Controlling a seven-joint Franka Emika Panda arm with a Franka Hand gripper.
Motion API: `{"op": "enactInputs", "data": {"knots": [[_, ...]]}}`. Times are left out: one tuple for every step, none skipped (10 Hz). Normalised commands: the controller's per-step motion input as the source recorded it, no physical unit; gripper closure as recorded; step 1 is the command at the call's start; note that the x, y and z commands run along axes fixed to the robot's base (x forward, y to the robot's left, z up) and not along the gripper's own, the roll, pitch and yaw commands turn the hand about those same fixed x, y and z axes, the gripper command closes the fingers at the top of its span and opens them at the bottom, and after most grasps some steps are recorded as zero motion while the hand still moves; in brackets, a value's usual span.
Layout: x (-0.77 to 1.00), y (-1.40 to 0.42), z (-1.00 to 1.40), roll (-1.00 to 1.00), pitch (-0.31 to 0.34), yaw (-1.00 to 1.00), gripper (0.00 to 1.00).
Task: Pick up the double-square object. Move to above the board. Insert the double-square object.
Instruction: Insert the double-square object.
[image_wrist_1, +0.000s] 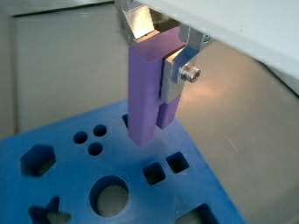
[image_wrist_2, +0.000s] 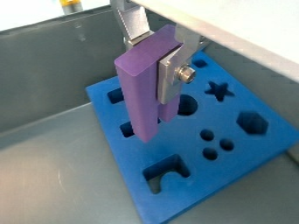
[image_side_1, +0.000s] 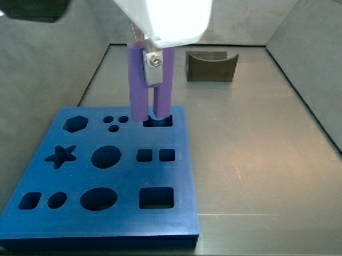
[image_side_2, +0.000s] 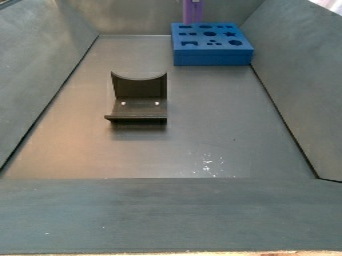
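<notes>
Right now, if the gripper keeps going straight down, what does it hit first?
The gripper is shut on the peg, held upright above the board. In a side view the peg's lower end appears at a cutout near the board's far edge, but the board by the two square holes should meet first; exact alignment is unclear.

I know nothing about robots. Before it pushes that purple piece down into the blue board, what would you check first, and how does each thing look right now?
1. Gripper shut on the double-square object: ok, silver fingers clamp its top.
2. Peg upright: ok in a side view; wrist views show it slanted by camera angle.
3. Peg over the board: ok, its lower end is near the two square holes.
4. Prongs lined up with their cutout: cannot tell, though the two square holes are in view.
5. Insertion depth: cannot tell.
6. Dark U-shaped block out of the way: ok, far from the board.
</notes>
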Motion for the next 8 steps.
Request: {"op": "enactInputs", "data": {"knots": [[0.01,-0.03,-0.19,-0.10,-0.417,-0.91,1.00],[0.04,-0.14,-0.26,-0.07,-0.477,-0.82,1.00],[0.10,-0.36,-0.38,0.01,-0.457,-0.71,1.00],[0.20,-0.49,-0.11,0.73,-0.071,-0.43,1.00],[0.16,-0.41,-0.06,1.00,0.000,-0.33,1.00],[0.19,-0.39,-0.06,1.00,0.006,-0.28,1.00],[0.19,-0.39,-0.01,1.00,0.020,-0.26,1.00],[0.04,-0.28,-0.16,0.58,-0.017,-0.15,1.00]]}}
